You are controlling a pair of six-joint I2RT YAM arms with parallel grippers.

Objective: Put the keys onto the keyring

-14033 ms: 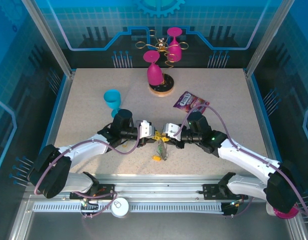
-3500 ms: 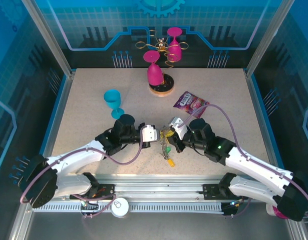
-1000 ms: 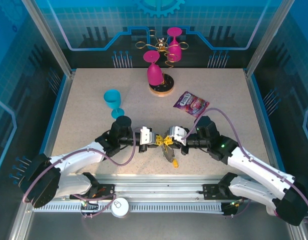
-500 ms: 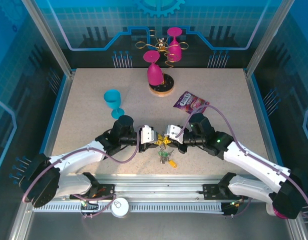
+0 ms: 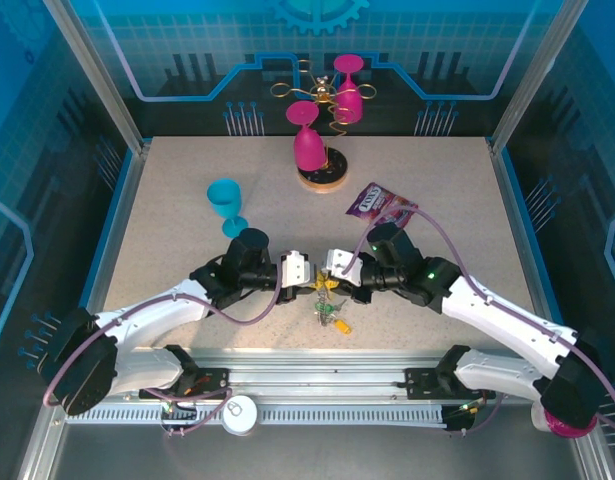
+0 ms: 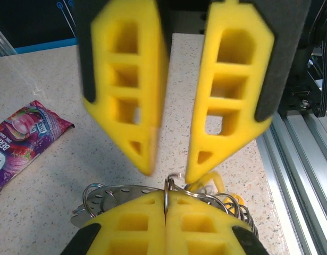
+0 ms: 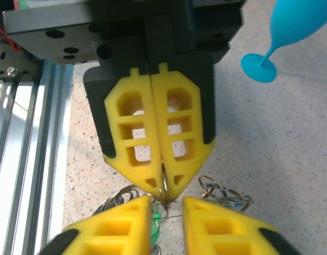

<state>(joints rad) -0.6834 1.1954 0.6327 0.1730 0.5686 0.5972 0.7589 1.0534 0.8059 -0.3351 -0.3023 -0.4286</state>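
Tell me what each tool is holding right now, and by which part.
The left tool pinches the keyring by its thin wire rim, right at the fingertips. The right tool stands open, holding nothing.

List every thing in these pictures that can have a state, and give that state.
Left gripper: shut on the keyring.
Right gripper: open, facing the left gripper.
Keyring: pinched between the left gripper's fingers.
Keys: bunched below the two grippers.
Teal cup: upright.
Pink glasses: upside down.
Snack packet: lying flat.
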